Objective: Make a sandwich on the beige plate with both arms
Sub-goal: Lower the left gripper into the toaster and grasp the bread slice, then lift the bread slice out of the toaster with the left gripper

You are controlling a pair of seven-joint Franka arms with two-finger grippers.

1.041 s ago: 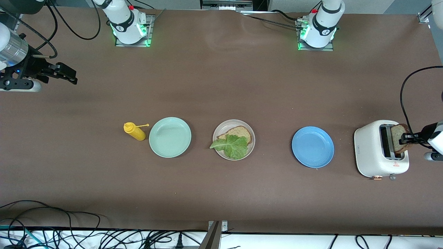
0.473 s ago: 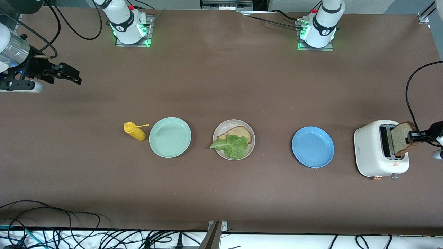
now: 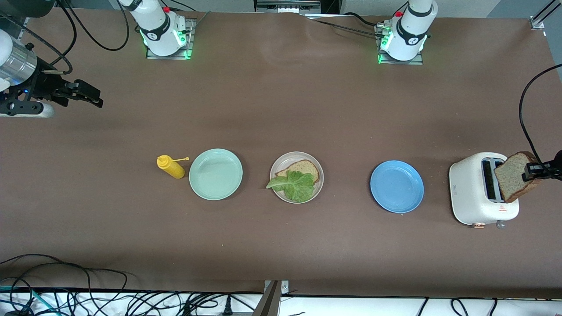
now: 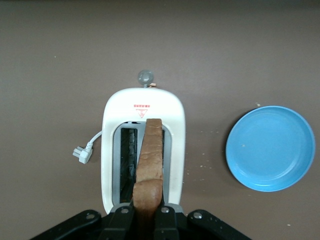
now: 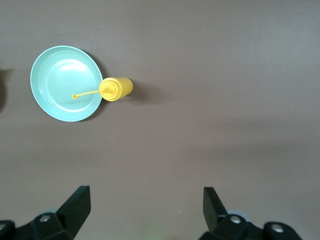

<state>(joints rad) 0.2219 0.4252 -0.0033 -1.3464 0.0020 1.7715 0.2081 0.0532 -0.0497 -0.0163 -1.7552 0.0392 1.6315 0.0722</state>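
Brown counter (image 3: 281, 109), both arm bases along its farthest edge from the front camera.

Left gripper (image 3: 538, 170) up in the air over the toaster (image 3: 476, 188), at the left arm's end of the counter. Jaws closed on a slice of brown-crusted bread (image 3: 514, 175), pinched at its crust end; the slice hangs on edge above the toaster's slots. In the left wrist view the slice (image 4: 150, 167) stands edge-on over one slot, with the toaster (image 4: 175, 130) directly below and its plug lying loose beside it. Whether the slice's low edge is fully clear of the slot, cannot tell.

Right gripper (image 3: 83, 94) hovers over bare counter near the right arm's end, well apart from the plates. Jaws wide open, nothing between them; the right wrist view shows both fingers (image 5: 75, 205) spread over empty brown surface. This arm waits.

Beige plate (image 3: 318, 166) sits at mid-counter, between the two other plates. On it: one bread slice (image 3: 305, 167) lying flat, with a ruffled lettuce leaf (image 3: 293, 184) on top, covering the slice's part nearer the front camera and hanging over the rim toward the right arm's end. No top slice on it yet.

Blue plate (image 3: 397, 186) between beige plate and toaster, nothing on it. Mint-green plate (image 3: 215, 174) toward the right arm's end, also bare. Yellow squeeze bottle (image 3: 171, 166) upright just beside the green plate, cap tether pointing at it.
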